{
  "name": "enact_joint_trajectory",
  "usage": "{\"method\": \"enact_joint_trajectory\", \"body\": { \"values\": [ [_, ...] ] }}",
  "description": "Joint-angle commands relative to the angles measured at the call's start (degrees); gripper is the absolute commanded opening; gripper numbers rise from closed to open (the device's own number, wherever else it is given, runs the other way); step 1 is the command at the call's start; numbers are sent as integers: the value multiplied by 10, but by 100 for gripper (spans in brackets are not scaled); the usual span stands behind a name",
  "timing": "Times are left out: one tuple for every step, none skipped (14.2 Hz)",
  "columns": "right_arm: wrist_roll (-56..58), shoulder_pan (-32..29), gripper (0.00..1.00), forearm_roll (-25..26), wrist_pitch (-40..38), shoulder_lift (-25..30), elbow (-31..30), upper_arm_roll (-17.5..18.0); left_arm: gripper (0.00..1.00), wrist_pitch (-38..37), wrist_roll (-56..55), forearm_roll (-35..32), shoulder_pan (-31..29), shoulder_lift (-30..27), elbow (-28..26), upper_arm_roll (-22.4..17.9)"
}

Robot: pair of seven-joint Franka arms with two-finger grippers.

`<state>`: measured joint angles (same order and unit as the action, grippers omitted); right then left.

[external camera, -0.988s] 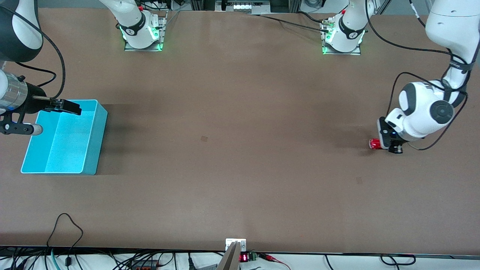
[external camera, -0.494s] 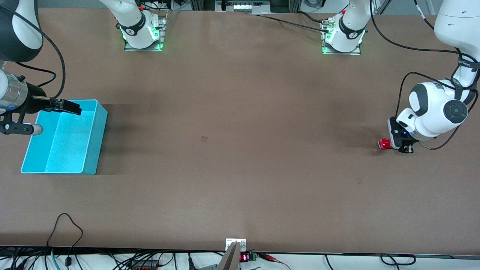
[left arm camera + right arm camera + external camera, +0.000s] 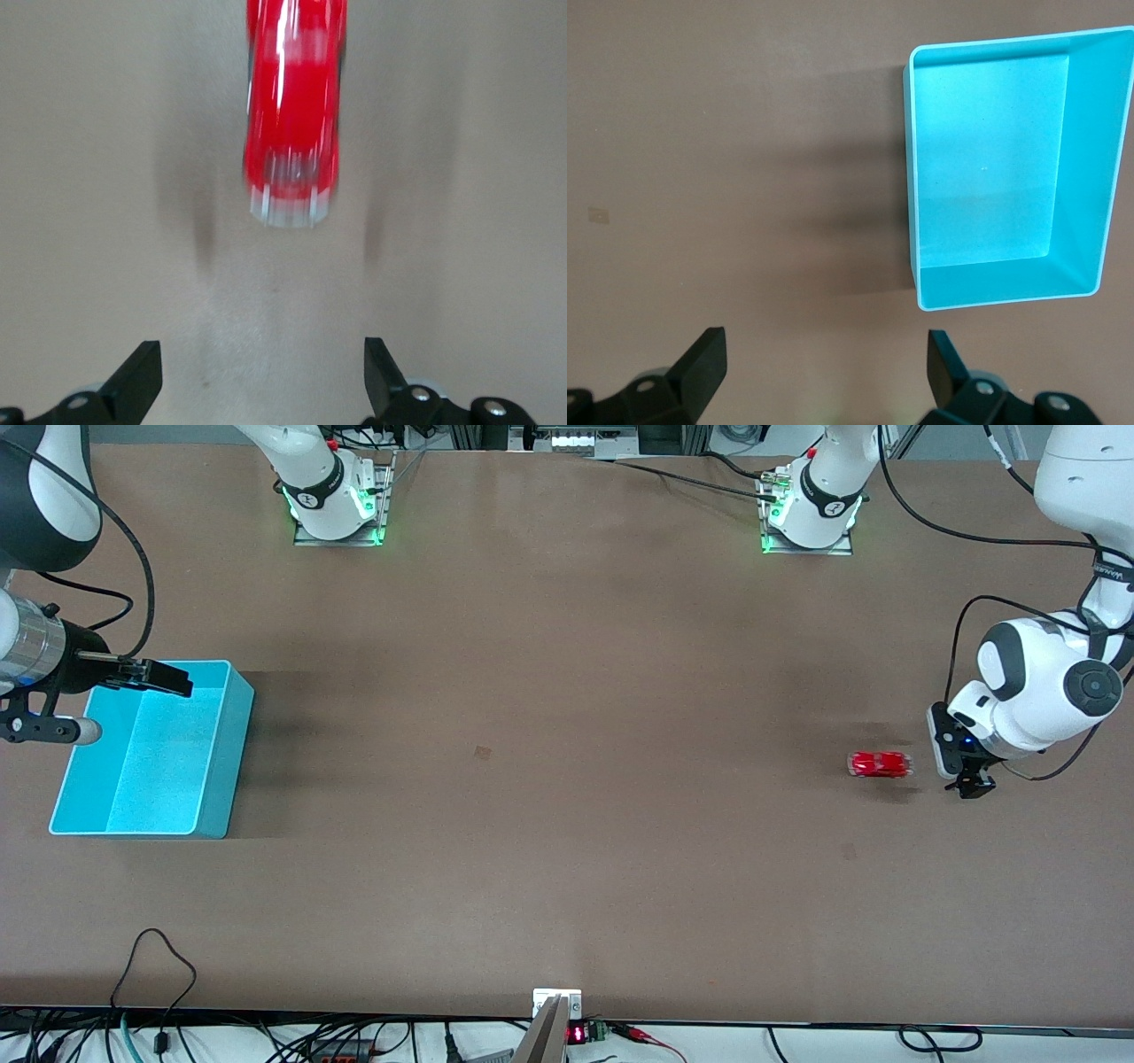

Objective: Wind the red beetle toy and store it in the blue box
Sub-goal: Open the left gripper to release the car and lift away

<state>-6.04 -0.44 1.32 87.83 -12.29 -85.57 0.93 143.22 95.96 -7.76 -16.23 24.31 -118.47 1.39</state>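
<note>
Both jaws released; red beetle toy (image 3: 879,764) and blue box (image 3: 151,751) on brown table (image 3: 549,691).

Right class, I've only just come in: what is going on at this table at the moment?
Two robot arms share a brown table. The red beetle toy sits on the table at the left arm's end, free of the left claw, which is open beside it. The toy looks streaked in the left wrist view, so it is probably rolling. The blue box stands empty at the right arm's end, with the right claw waiting open above its rim. The toy is not yet stored.
</note>
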Motion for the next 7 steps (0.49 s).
{"method": "enact_joint_trajectory", "body": {
  "values": [
    [7, -3, 100, 4, -8, 3, 4, 3, 100, -56, -39, -6, 0, -51, -4, 22],
    [7, -3, 100, 4, -8, 3, 4, 3, 100, -76, -64, -7, 1, -63, -4, 23],
    [7, -3, 100, 4, -8, 3, 4, 3, 100, -99, -88, -7, 2, -82, -4, 25],
    [7, -3, 100, 4, -8, 3, 4, 3, 100, -117, -112, -7, 2, -100, -4, 27],
    [8, -3, 100, 4, -8, 3, 4, 3, 100, -137, -141, -7, 2, -116, -4, 27],
    [8, -3, 100, 4, -8, 3, 4, 3, 100, -156, -168, -7, 2, -126, -3, 28],
    [8, -3, 100, 4, -8, 3, 4, 3, 100, -176, -194, -7, 2, -139, -3, 28]
  ]
}}
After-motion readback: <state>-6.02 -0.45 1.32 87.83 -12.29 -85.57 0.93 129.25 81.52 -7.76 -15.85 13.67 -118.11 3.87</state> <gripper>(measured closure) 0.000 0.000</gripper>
